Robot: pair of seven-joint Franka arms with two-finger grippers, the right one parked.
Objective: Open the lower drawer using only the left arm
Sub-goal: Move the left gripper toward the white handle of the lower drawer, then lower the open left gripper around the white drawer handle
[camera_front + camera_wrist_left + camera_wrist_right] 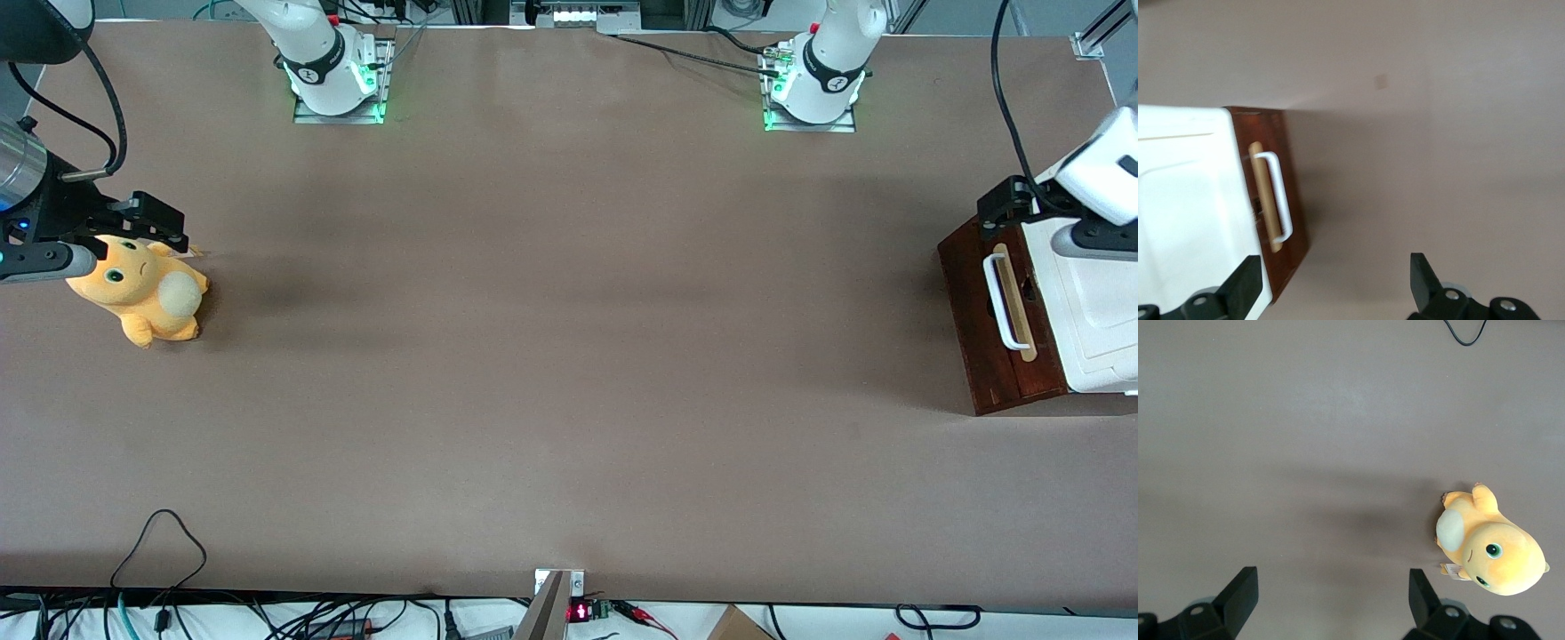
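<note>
The lower drawer (1000, 324) sat closed in a small cabinet (1098, 311) at the working arm's end of the counter (569, 356), its dark reddish-brown front facing the open middle of the counter. It looked rigid and probably light, a wooden box likely to slide straight out, though the whole cabinet might shift if pulled hard. The sensible hold was the white bar handle (999, 302), which stood off a pale wood strip (1265, 197) and left a gap for a finger to hook; the smooth bar could be slippery.

The left arm (1098, 173) reached over the cabinet's white top, and its claw (1005, 218) hung above the end of the drawer front farther from the front camera, near the handle but apparently not touching it. In the wrist view the claw (1335, 283) was spread wide and held nothing, with the handle well clear of either fingertip (1248, 277).
</note>
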